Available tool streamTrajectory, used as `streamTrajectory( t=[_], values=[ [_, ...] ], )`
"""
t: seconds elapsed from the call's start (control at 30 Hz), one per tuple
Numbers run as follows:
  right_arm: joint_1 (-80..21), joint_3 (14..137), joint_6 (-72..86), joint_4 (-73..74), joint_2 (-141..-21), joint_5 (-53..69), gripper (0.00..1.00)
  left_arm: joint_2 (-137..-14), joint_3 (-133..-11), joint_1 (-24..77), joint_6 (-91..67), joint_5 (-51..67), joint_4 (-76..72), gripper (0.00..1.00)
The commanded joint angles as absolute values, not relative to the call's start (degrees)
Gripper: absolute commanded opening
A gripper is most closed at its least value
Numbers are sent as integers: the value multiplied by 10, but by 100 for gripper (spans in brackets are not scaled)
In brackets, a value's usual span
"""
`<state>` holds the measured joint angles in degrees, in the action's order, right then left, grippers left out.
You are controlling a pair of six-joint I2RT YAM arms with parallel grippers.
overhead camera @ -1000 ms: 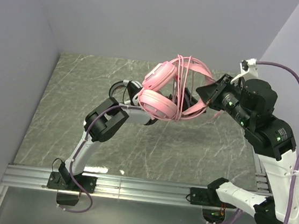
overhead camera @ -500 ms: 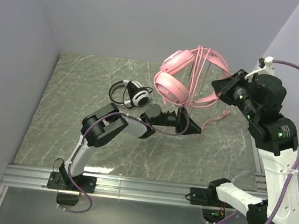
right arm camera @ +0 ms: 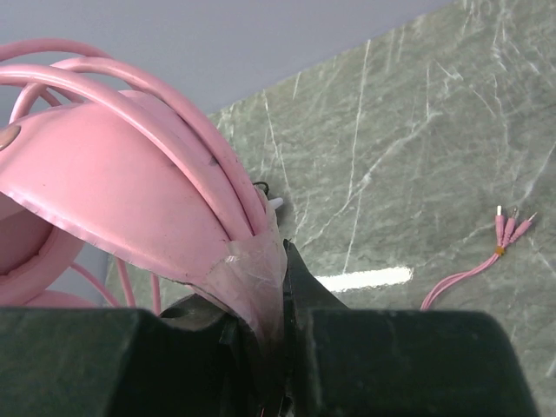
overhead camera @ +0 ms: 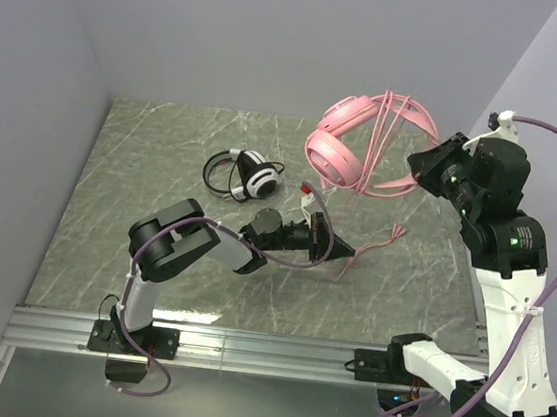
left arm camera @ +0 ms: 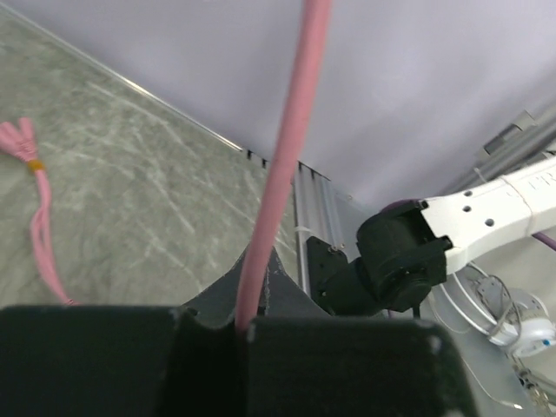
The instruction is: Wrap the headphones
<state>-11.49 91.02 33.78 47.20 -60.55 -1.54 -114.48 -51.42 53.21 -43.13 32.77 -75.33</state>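
Upper right overhead, the right tool [overhead camera: 427,172] clamps the raised pink headset [overhead camera: 338,145] by its band; only the left wrist view shows the left tool [left arm camera: 246,308] pinching the pink cable [left arm camera: 282,165].

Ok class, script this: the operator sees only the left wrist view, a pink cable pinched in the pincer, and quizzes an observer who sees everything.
Operator: Where does the cable lead?
Observer: Up toward the pink headset, hanging above the table.
Operator: What holds it?
Observer: The right pincer, shut on its headband.
Operator: Anything else out there?
Observer: A black and white headset lying on the table.
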Motion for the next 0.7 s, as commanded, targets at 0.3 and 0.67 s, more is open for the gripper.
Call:
streamTrajectory(
  t=[0.3,0.67],
  values=[
    [-102,882,357,406,-553,24,0,-1088,-460,476,-416,230,-1051,0],
    [-96,879,356,402,-560,2,0,-1051,-385,469,-382,164,-1063,0]
  ],
)
